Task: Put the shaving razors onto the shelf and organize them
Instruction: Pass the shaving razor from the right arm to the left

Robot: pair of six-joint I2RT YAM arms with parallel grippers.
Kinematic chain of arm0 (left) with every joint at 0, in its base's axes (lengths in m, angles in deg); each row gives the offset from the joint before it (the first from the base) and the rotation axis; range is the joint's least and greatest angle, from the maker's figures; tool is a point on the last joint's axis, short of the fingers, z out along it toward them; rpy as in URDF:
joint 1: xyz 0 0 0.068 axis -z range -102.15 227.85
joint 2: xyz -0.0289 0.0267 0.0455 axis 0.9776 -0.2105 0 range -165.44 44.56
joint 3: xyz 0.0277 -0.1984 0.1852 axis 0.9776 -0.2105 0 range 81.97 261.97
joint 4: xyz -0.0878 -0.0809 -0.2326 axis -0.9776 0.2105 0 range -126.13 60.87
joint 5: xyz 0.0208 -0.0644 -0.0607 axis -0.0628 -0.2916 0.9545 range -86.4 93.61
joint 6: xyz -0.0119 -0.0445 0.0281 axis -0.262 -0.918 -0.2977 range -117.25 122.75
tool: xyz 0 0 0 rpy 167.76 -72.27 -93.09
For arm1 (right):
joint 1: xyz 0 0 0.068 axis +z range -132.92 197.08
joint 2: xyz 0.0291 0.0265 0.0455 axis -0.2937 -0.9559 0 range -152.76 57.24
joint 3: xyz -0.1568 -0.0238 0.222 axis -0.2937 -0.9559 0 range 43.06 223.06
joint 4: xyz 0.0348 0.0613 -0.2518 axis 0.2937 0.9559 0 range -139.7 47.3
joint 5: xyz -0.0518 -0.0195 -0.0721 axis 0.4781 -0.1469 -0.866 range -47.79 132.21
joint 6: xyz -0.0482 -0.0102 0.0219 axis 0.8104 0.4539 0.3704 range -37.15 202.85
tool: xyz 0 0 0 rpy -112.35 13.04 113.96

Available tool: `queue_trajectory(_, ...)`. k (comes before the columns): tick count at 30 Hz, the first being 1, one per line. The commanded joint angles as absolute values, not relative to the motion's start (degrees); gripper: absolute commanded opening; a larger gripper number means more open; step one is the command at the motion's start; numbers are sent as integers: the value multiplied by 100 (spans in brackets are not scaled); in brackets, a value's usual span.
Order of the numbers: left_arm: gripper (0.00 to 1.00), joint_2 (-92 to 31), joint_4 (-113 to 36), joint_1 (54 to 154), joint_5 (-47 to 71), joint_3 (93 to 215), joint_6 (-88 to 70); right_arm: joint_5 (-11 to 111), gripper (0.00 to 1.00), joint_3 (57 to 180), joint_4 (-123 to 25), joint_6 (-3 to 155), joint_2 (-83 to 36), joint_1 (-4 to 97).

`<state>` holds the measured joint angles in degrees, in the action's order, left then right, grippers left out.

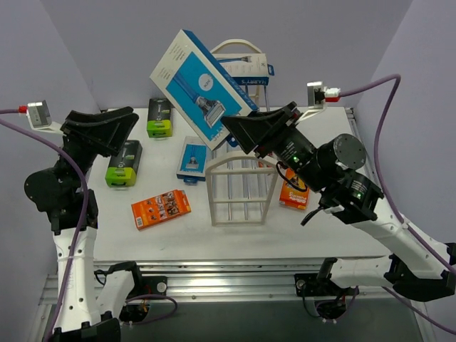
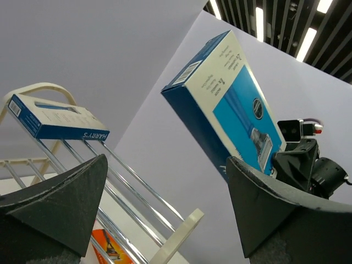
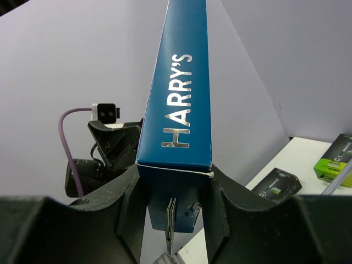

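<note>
A large blue-and-white HARRY'S razor box [image 1: 201,84] is held tilted in the air above the cream-white shelf [image 1: 242,191], with my right gripper [image 1: 239,130] shut on its lower end. In the right wrist view the box [image 3: 179,99] stands edge-on between the jaws of that gripper [image 3: 173,187]. A second HARRY'S box [image 1: 248,70] lies on the shelf's top at the far end. My left gripper [image 1: 107,128] hovers open over the table's left side with nothing in it; its wrist view shows the gripper [image 2: 168,187] facing the raised box [image 2: 231,104] and the shelf bars [image 2: 126,192].
On the table lie a small blue razor box [image 1: 191,158], an orange box [image 1: 161,208] at the front left, another orange box [image 1: 293,194] right of the shelf, and two black-and-lime boxes [image 1: 122,164] [image 1: 159,117] at the left.
</note>
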<state>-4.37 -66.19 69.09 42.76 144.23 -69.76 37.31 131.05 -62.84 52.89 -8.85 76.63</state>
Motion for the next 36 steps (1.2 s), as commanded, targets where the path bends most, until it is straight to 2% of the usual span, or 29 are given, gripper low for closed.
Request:
queue_trajectory(1, 96, -668, -6871, 6862, 4807, 14700, -6755, 4404, 0, 13332, -6332, 5419, -789, 7492)
queue_trajectory(3, 96, -826, -7005, 6853, 4930, 14709, -6835, 4799, 0, 13254, -6445, 5358, -824, 7193)
queue_trajectory(5, 96, -879, -7058, 6853, 4966, 14736, -6835, 5826, 0, 13253, -6717, 5149, -955, 6764)
queue_trajectory(9, 96, -862, -7067, 6853, 4992, 14727, -6765, 7479, 0, 13552, -7262, 4376, -1377, 5123)
queue_trajectory(11, 96, -853, -7075, 6853, 5027, 14718, -6738, 8224, 0, 13578, -7945, 3692, -1588, 4742)
queue_trajectory(15, 96, -844, -7014, 6844, 5150, 14771, -6554, 9089, 0, 13771, -8625, 2856, -1957, 3986)
queue_trajectory(21, 96, -1134, -6171, 6853, 5370, 15376, -5755, 10249, 0, 13675, -11049, 581, -2520, 3554)
queue_trajectory(25, 96, -1555, -6223, 6853, 5555, 15667, -5762, 10593, 0, 13658, -12191, -220, -2836, 3527)
queue_trajectory(31, 95, -2047, -6670, 6844, 6028, 16176, -6271, 10997, 0, 13482, -12572, -470, -2969, 3501)
queue_trajectory(36, 95, -2215, -7346, 6853, 6354, 16195, -7097, 11103, 0, 13350, -12134, -5, -2846, 3404)
